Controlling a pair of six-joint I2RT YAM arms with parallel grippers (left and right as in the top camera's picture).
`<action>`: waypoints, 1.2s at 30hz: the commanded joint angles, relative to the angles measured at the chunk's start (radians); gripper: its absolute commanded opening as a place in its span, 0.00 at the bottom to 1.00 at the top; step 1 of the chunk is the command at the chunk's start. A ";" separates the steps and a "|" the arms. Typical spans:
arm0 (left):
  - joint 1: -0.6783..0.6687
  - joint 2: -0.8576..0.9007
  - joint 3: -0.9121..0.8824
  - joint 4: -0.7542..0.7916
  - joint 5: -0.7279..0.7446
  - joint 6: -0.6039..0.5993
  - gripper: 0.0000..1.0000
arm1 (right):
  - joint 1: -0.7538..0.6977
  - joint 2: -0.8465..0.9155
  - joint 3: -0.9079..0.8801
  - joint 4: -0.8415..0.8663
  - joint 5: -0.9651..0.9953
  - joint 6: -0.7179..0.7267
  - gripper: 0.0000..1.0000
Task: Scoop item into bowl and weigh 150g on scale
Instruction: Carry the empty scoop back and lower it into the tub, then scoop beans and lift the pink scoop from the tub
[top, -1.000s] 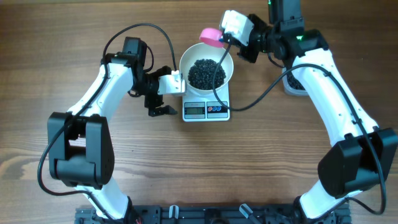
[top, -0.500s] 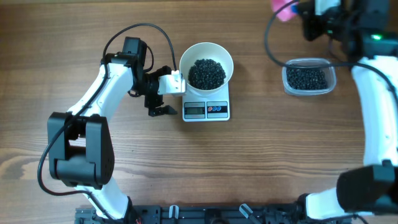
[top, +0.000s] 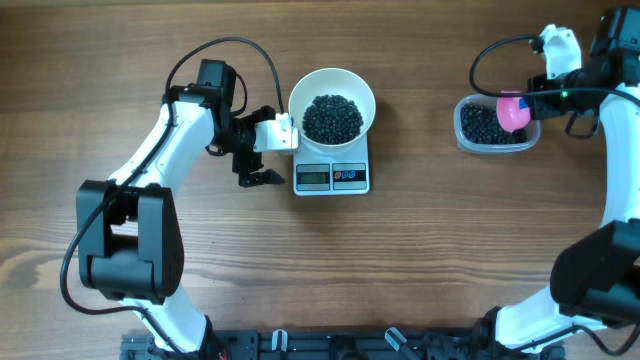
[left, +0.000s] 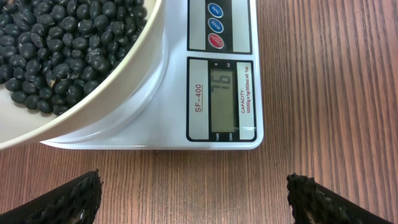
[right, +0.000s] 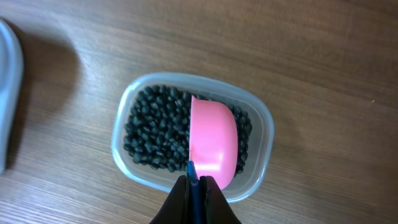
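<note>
Right pincer (right: 196, 182): clamped narrow on the handle of the pink scoop (right: 212, 146), which hangs over the clear tub (right: 264, 124).
Left pincer (left: 196, 198): wide apart and holding nothing, low over the surface (top: 200, 290) just beside the scale (top: 332, 177).
Beans (top: 332, 117): 1 pile in the white bowl (top: 297, 100), which sits on the scale; more lie in the tub, well apart to the right.
Display: 2 digits show in the left wrist view, turned sideways and hard to read for certain. They look short of 150, so more scoops seem needed.
Risk 1, overshoot: a heaped scoop tipped in at once could pass 150, and taking beans back out is fiddly.
Risk 2, spill: round beans roll. A tilted or fast carry from tub to bowl could scatter them on the surface.
Risk 3, tub shift: the tub looks light, so a hard dig could push or tip it.
Risk 4, false reading: the scoop pressing on the bowl's rim, or the left pincer nudging the scale, would distort the weight.
Risk 5, handle slip: the grip is on a thin handle, so the scoop could twist under load.
</note>
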 joint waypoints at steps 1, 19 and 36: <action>0.003 0.011 -0.010 -0.001 0.019 -0.005 1.00 | 0.000 0.039 -0.005 -0.004 0.078 -0.048 0.04; 0.003 0.011 -0.010 -0.001 0.019 -0.005 1.00 | 0.002 0.170 -0.006 0.014 -0.316 -0.013 0.04; 0.003 0.011 -0.010 -0.001 0.019 -0.005 1.00 | -0.107 0.170 -0.006 -0.023 -0.257 0.163 0.04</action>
